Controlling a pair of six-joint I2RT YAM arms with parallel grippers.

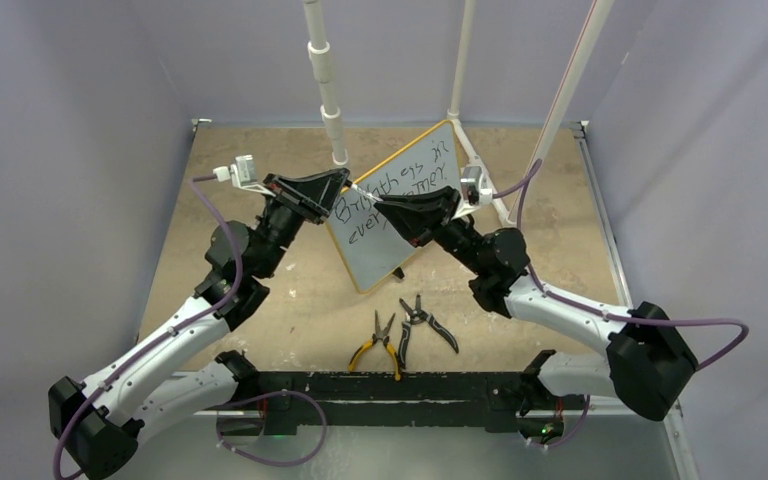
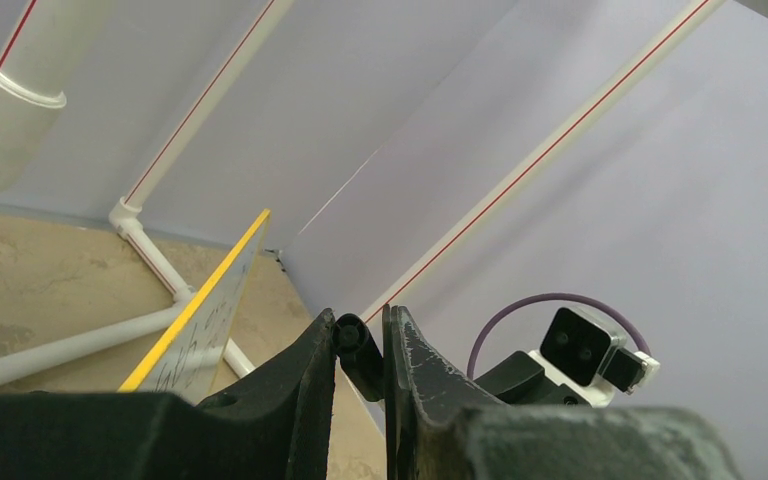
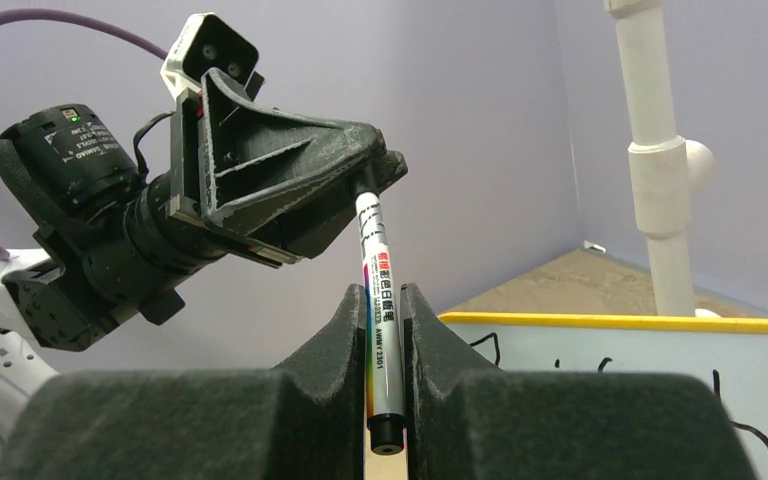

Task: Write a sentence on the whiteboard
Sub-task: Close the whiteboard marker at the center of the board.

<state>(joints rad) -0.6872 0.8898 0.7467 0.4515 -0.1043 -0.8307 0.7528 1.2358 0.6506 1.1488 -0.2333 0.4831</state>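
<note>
Right gripper [image 3: 381, 300] clamped narrow on white barrel of marker [image 3: 374, 250], centre of right wrist view. Left gripper [image 2: 360, 325] pinched on marker's black upper end, probably cap. In top view both meet mid-frame, overlapping whiteboard [image 1: 375, 255], which stands tilted on table [image 1: 210, 170]. Sentence [image 1: 415, 170] in two black lines on whiteboard. Pliers [image 1: 381, 336] lie lower centre, two pairs, apart from whiteboard.

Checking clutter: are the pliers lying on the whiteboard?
No, the yellow pliers and black pliers lie on the table, short of the whiteboard.
</note>
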